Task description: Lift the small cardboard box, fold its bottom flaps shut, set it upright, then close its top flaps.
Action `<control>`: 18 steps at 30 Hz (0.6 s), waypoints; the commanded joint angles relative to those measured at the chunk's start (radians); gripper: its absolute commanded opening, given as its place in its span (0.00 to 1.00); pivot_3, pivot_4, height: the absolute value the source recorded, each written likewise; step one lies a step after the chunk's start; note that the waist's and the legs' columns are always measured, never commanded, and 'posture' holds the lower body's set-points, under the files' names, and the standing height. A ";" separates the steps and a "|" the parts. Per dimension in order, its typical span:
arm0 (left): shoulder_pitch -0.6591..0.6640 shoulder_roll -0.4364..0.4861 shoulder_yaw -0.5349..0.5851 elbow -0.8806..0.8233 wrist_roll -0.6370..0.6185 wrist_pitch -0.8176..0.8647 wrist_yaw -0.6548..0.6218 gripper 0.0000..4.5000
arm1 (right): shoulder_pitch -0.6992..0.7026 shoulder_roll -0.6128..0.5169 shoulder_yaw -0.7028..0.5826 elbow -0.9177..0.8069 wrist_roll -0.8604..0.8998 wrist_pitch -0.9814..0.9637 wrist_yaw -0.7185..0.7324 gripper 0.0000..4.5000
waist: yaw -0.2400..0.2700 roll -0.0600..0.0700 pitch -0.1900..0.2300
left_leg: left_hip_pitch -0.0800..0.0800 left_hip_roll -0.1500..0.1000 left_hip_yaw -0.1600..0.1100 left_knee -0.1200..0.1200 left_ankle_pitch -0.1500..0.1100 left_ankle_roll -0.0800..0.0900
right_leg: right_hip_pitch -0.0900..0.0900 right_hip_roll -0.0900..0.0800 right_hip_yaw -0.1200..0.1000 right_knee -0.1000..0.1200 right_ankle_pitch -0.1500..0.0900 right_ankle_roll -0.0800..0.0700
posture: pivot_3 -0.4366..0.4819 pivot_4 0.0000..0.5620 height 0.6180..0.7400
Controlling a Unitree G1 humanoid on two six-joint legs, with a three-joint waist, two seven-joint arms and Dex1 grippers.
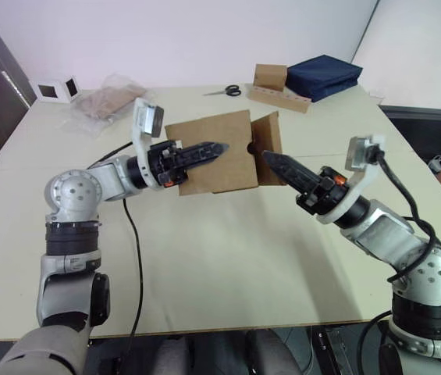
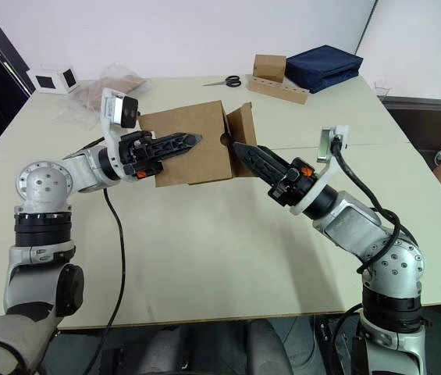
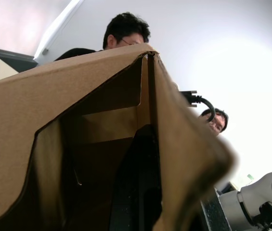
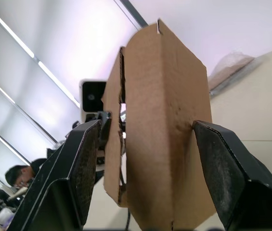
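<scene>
Floating box (image 1: 212,152), between left claw (image 1: 208,150), right claw (image 1: 275,161)

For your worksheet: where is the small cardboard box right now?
In the left eye view the small cardboard box is held above the table near its middle, between the left pincer and the right pincer.

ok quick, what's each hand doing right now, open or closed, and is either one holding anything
Left hand: closed on the small cardboard box, one finger inside it.
Right hand: open, fingers either side of a flap of the box, not gripping.
</scene>
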 commanded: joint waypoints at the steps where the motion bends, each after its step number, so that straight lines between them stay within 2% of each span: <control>1: 0.001 0.007 0.008 -0.022 0.000 -0.020 -0.006 0.00 | 0.003 -0.006 -0.016 -0.025 0.054 -0.022 -0.011 0.70 | 0.000 0.000 0.000 | 0.000 0.000 0.000 0.000 0.000 0.000 | 0.000 0.000 0.000 0.000 0.000 0.000 | 0.48 0.27 1.00; 15: -0.005 0.000 0.008 -0.020 0.001 -0.026 -0.007 0.00 | 0.008 -0.004 -0.005 -0.024 0.087 -0.059 -0.042 0.70 | 0.000 0.000 0.000 | 0.000 0.000 0.000 0.000 0.000 0.000 | 0.000 0.000 0.000 0.000 0.000 0.000 | 0.48 0.27 1.00; 17: -0.005 -0.001 0.009 -0.023 -0.001 -0.025 -0.006 0.00 | 0.009 -0.005 -0.003 -0.026 0.087 -0.060 -0.042 0.58 | 0.000 0.000 0.000 | 0.000 0.000 0.000 0.000 0.000 0.000 | 0.000 0.000 0.000 0.000 0.000 0.000 | 0.48 0.27 1.00; 18: -0.004 -0.002 0.009 -0.024 -0.002 -0.025 -0.005 0.00 | 0.010 -0.005 -0.002 -0.027 0.085 -0.059 -0.040 0.56 | 0.000 0.000 0.000 | 0.000 0.000 0.000 0.000 0.000 0.000 | 0.000 0.000 0.000 0.000 0.000 0.000 | 0.48 0.27 1.00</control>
